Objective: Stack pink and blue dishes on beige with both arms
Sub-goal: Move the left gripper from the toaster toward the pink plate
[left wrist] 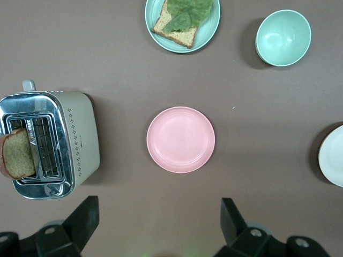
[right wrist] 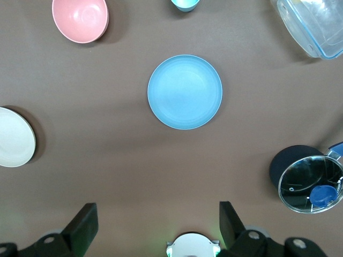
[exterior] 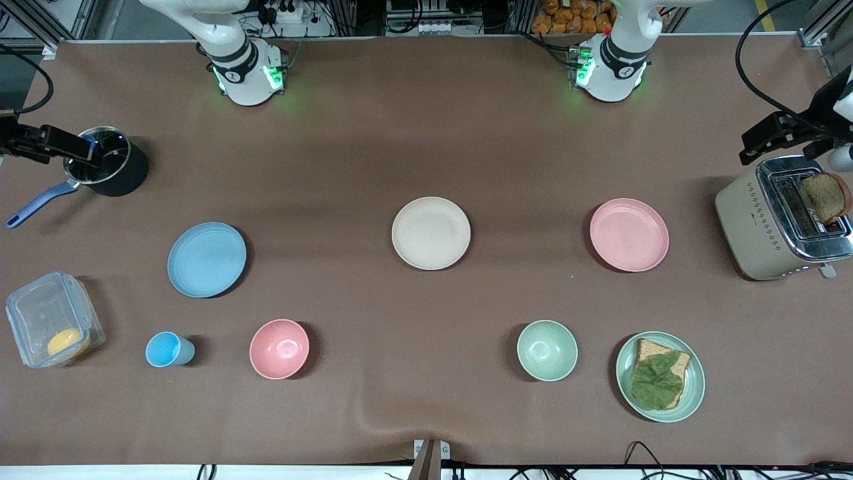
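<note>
The beige plate (exterior: 431, 233) lies at the table's middle, its edge also showing in both wrist views. Toward the left arm's end rests the pale pink plate (exterior: 629, 235), central in the left wrist view (left wrist: 180, 139). The light blue plate (exterior: 206, 259) sits toward the right arm's end, central in the right wrist view (right wrist: 185, 91). All three plates are bare and apart. My left gripper (left wrist: 159, 204) hangs open high over the table, empty. My right gripper (right wrist: 157, 208) is likewise open, high and empty. In the front view both hands show at the edges: left gripper (exterior: 776, 137), right gripper (exterior: 40, 143).
A toaster (exterior: 776, 223) holding bread stands beside the pink plate. Nearer the front camera are a green bowl (exterior: 547, 350), a green plate (exterior: 693, 393) with bread and leaf, a pink bowl (exterior: 279, 348) and a blue cup (exterior: 166, 349). A pot (exterior: 110, 163) and a clear box (exterior: 50, 320) are near the blue plate.
</note>
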`<state>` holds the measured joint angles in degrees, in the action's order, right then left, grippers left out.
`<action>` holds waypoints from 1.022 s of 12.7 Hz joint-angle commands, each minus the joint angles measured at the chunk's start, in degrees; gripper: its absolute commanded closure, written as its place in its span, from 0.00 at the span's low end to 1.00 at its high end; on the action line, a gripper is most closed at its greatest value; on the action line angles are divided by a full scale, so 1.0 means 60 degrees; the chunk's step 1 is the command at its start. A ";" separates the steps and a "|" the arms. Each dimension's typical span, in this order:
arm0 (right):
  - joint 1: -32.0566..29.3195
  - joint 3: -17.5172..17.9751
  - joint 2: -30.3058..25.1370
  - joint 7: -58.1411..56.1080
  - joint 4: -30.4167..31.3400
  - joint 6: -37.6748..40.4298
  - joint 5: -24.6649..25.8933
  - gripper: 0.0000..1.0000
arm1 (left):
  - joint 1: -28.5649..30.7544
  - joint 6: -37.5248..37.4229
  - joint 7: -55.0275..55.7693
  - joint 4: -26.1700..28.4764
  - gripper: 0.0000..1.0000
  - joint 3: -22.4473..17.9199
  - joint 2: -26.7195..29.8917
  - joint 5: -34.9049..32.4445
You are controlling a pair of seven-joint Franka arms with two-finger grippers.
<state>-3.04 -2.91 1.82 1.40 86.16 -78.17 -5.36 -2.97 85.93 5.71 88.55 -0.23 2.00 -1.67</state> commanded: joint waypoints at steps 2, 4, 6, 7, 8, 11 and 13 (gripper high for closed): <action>-0.0020 -0.0028 -0.0055 -0.0014 0.0011 0.0064 -0.0088 0.00 | -0.0003 -0.0083 -0.0249 -0.0183 0.00 -0.0050 0.0121 0.0074; -0.0006 -0.0028 -0.0040 -0.0014 0.0011 0.0049 -0.0088 0.00 | 0.0026 -0.0083 -0.0380 -0.0198 0.00 -0.0123 0.0034 -0.0013; -0.0005 -0.0014 -0.0040 -0.0014 0.0011 0.0049 -0.0103 0.00 | 0.0056 -0.0068 -0.0454 -0.0125 0.00 -0.0123 0.0018 -0.0072; -0.0020 -0.0028 -0.0040 -0.0014 0.0011 0.0064 -0.0103 0.00 | 0.0056 -0.0068 -0.0425 -0.0110 0.00 -0.0123 0.0004 -0.0072; -0.0035 -0.0028 -0.0040 -0.0014 0.0011 0.0050 -0.0103 0.00 | 0.0056 -0.0039 -0.0396 -0.0081 0.00 -0.0123 -0.0083 -0.0072; -0.0020 -0.0028 -0.0026 -0.0014 0.0025 0.0064 -0.0103 0.00 | 0.0172 0.0689 -0.0396 0.0603 0.00 -0.0123 -0.0363 -0.0087; -0.0020 -0.0028 -0.0026 0.0001 0.0025 0.0064 -0.0088 0.00 | 0.0463 0.2165 -0.0468 0.1933 0.00 -0.0109 -0.0333 -0.0087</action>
<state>-3.05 -2.94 1.90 1.40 86.22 -78.15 -5.36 -2.02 92.32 4.40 93.38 -0.97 -0.66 -1.76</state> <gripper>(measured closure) 0.000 0.000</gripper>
